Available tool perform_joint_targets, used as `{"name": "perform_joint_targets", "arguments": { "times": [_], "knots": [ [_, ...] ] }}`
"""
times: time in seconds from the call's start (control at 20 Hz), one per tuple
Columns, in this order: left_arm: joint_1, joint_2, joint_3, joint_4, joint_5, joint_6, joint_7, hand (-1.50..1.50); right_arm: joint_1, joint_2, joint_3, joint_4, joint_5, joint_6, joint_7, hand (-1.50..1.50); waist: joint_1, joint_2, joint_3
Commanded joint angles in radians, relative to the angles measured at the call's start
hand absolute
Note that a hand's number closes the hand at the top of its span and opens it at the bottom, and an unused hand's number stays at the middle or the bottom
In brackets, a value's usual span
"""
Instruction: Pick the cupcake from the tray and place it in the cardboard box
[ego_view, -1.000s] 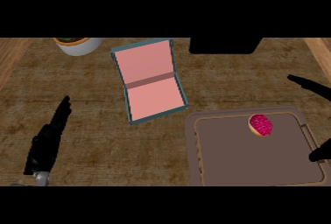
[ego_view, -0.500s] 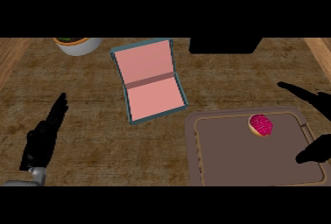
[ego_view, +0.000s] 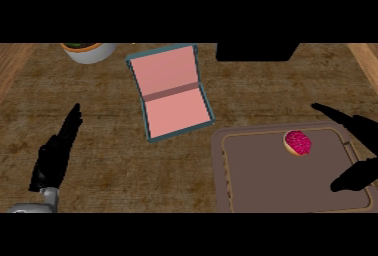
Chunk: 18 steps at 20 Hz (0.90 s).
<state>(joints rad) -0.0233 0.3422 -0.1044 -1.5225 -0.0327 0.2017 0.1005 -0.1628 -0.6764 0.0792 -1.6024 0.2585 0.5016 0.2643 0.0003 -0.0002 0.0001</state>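
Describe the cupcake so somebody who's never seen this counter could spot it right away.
Find the brown tray at the right of the counter, just right of the open pink-lined box. The cupcake sits alone near the middle of the tray's far edge. It is small and round with a bright magenta top, the only thing on the tray, with the open right hand spread near it.

Light falls evenly and rather dimly over the brown wood-grain desk (ego_view: 111, 125), with no bright spot or glare anywhere on it. The pink-lined open cardboard box (ego_view: 171, 92) and the magenta-frosted cupcake (ego_view: 297, 142) are the most vivid patches. The black left hand (ego_view: 55, 152) and black right hand (ego_view: 358, 150) read as flat silhouettes without shading. Cast shadows are barely visible. Edges look straight and undistorted.
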Motion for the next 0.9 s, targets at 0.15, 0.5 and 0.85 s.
{"name": "perform_joint_targets", "arguments": {
  "times": [0.15, 0.5, 0.85],
  "knots": [
    [0.072, -0.019, 0.05, -0.044, -0.033, -0.054, -0.019, 0.0, -0.018, 0.085, -0.052, 0.046, 0.094, 0.039, -0.047, -1.5, 0.003, 0.0, 0.0],
    [0.056, -0.094, 0.034, -0.053, -0.106, -0.033, 0.006, 0.0, 0.014, 0.178, -0.051, -0.025, 0.16, 0.051, 0.025, -1.5, 0.0, -0.001, 0.0],
    [0.077, -0.092, 0.1, -0.056, -0.091, -0.108, -0.02, 0.0, 0.014, 0.229, -0.083, -0.002, 0.229, 0.057, -0.022, -1.5, 0.001, -0.001, 0.0]
  ]
}}
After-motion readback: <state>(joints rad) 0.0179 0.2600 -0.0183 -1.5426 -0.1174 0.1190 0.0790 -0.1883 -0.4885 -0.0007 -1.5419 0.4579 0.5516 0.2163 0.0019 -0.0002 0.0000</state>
